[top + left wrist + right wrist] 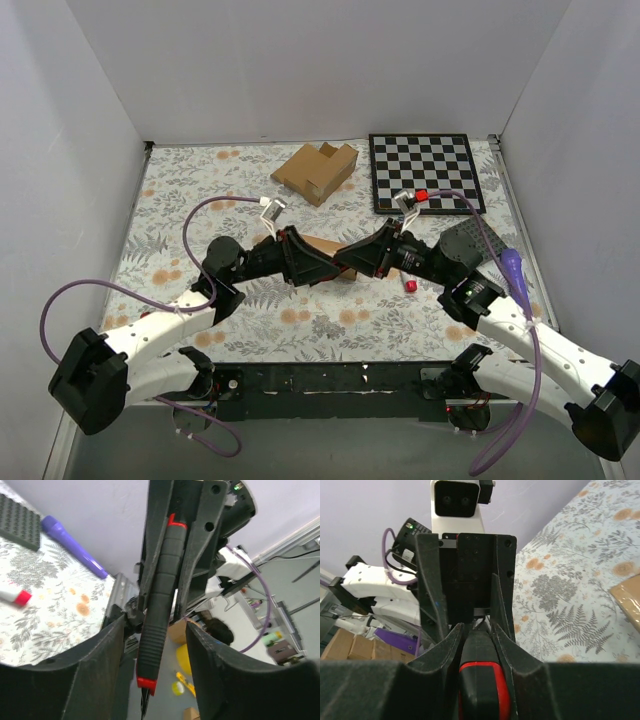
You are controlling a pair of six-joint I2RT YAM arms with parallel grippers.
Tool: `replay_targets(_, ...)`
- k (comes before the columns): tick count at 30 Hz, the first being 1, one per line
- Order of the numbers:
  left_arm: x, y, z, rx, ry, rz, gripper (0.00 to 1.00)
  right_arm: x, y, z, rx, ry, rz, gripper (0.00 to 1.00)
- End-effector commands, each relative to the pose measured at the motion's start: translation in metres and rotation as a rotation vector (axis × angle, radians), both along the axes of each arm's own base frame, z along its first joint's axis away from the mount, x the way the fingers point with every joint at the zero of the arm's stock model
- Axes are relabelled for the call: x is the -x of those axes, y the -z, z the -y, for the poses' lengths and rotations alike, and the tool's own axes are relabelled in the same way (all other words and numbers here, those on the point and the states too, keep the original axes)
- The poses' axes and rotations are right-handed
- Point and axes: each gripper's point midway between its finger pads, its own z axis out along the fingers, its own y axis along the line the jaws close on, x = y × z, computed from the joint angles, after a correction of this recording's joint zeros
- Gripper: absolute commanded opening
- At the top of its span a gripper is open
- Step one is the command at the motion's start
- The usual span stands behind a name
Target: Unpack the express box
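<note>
express box (326, 246): plain brown cardboard, matt.
notched box (315, 170): brown cardboard of the same look, matt, raw cut edges.
table cover (300, 320): floral print, flat, low sheen; cloth or paper not determinable.
cutter (159, 605): black ribbed grip, matt, rubbery look; smooth red plastic ends.
left gripper (156, 625), fingers (85, 680): matt black plastic, slightly grainy.
torch (72, 542): purple, smooth, satin sheen.
chequered board (422, 170): smooth, flat.

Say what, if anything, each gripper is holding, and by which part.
The right gripper clamps the black-and-red cutter by its ribbed black handle. The left gripper stands open around the cutter's red-tipped end, holding nothing.
</note>
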Motion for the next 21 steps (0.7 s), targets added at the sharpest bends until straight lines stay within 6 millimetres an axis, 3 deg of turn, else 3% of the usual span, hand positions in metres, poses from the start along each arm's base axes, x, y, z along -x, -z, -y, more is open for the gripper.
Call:
replay_targets(1,-0.004,-0.003,-0.001,-0.07,-0.042,0.018,0.57,-0.014,-0.024,0.019,0.046,0.137,0.114,0.01)
replay_targets(3,-0.016,-0.007,-0.004,-0.086,-0.123,0.05,0.68,-0.017,-0.037,0.029,0.065,0.192,0.154,0.01)
replay_targets(4,-0.019,-0.002,-0.006,-0.114,-0.145,0.038,0.71,-0.022,-0.03,0.035,0.109,0.239,0.138,0.01)
replay_targets(6,-0.027,-0.011,-0.014,-0.114,-0.221,0.077,0.76,-0.025,-0.038,0.046,0.134,0.292,0.184,0.01)
replay_targets(12,-0.052,-0.002,-0.026,-0.187,-0.36,0.042,0.81,-0.044,-0.018,0.083,0.255,0.501,0.161,0.01)
replay_targets(18,-0.082,0.041,-0.037,-0.345,-0.515,-0.063,0.84,-0.062,0.028,0.119,0.405,0.694,0.113,0.01)
replay_targets(21,-0.106,0.077,-0.059,-0.499,-0.685,-0.165,0.83,-0.071,0.053,0.133,0.492,0.768,0.078,0.01)
